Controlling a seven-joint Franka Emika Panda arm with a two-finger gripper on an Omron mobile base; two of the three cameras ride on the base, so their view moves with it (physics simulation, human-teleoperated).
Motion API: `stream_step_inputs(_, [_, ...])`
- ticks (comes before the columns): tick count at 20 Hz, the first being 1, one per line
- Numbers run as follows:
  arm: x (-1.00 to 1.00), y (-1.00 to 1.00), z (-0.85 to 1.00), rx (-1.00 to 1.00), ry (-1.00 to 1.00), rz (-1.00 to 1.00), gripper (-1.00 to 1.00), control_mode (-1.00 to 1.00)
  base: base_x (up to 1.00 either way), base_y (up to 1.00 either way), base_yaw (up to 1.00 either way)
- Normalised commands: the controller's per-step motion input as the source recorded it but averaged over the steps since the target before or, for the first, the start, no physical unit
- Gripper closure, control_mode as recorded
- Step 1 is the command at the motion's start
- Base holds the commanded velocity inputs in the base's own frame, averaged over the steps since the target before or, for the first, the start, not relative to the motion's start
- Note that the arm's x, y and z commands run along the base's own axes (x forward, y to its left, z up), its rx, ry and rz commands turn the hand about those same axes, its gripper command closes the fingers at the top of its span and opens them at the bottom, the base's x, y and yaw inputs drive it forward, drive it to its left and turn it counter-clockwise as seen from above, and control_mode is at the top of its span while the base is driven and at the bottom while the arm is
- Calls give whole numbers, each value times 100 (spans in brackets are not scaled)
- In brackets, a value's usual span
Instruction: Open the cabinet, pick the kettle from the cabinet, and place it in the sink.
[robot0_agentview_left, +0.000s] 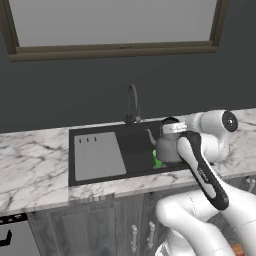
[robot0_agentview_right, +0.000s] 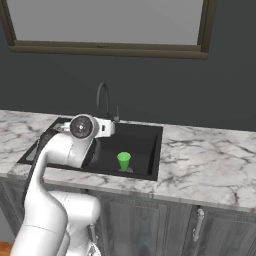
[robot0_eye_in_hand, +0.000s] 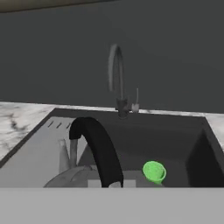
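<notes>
kettle: one grey kettle (robot0_agentview_left: 167, 146), hanging over the right half of the sink, spout pointing left. In the hand view its dark arched handle (robot0_eye_in_hand: 98, 151) curves up right in front of the camera, with the lid and body just below it.
gripper: one gripper (robot0_agentview_left: 172, 127), fingers pressed together on the kettle's handle, so it's pinching the kettle from the side. The fingertips themselves are too hidden to make out.
sink: one black basin (robot0_agentview_right: 142, 145) set in the white marble counter (robot0_agentview_right: 210, 165), with one flat grey insert panel (robot0_agentview_left: 97, 155) on its left side.
green cup: just one green cup (robot0_agentview_right: 123, 161), standing upright on the sink floor. From the left base view it peeks out just beside the kettle's lower edge; can't tell if they touch.
faucet: one dark curved faucet (robot0_agentview_right: 103, 100) at the back rim of the sink, behind the kettle.
window: one window (robot0_agentview_left: 115, 25) with a dark frame on the wall above.
low cabinets: dark grey low cabinets (robot0_agentview_right: 165, 225) under the counter. I count three short silver handles in the left base view.
</notes>
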Motion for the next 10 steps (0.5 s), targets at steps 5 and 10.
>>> stream_step_inputs(5, [17, -3, 0, 11, -6, 45, 100, -100, 0, 0, 0])
stream_step_inputs(10, [22, 0, 0, 1, 1, 33, 100, -100, 0, 0, 0])
